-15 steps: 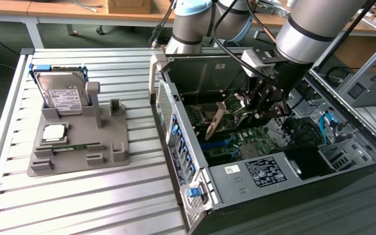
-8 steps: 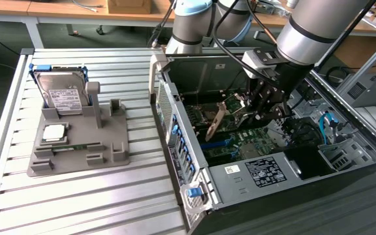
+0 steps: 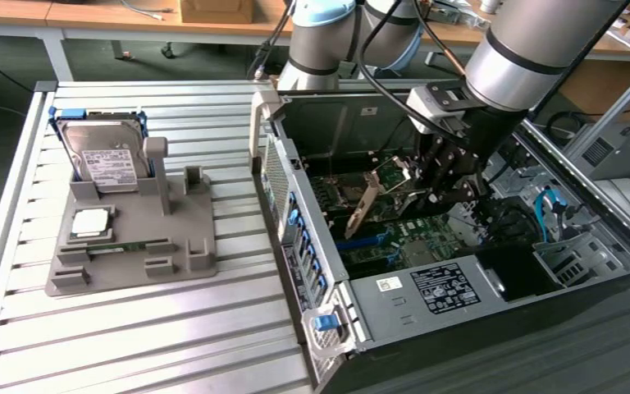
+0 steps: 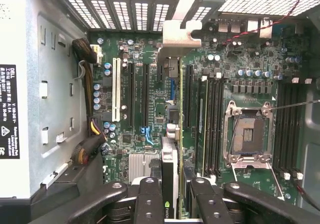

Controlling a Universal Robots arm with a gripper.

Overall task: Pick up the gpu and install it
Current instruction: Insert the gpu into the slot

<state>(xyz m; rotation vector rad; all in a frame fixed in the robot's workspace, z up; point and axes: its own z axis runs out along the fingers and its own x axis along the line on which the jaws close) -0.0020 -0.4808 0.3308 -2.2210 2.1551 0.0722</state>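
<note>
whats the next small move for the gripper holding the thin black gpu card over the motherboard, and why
Probably a short, straight descent. The gripper is shut on the thin flat black gpu card, which hangs edge-down inside the open silver computer case, above the green motherboard. In the wrist view the card's edge runs parallel to the long black expansion slots, so it looks aligned but not yet seated.

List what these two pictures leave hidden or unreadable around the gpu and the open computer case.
- Exterior view: the gripper and arm cover part of the gpu.
- Wrist view: the gpu is edge-on, its faces unseen; whether it touches a slot cannot be told.
- Exterior view: hard drive label print too small to read.
- Exterior view: computer case cut by the bottom edge.
</note>
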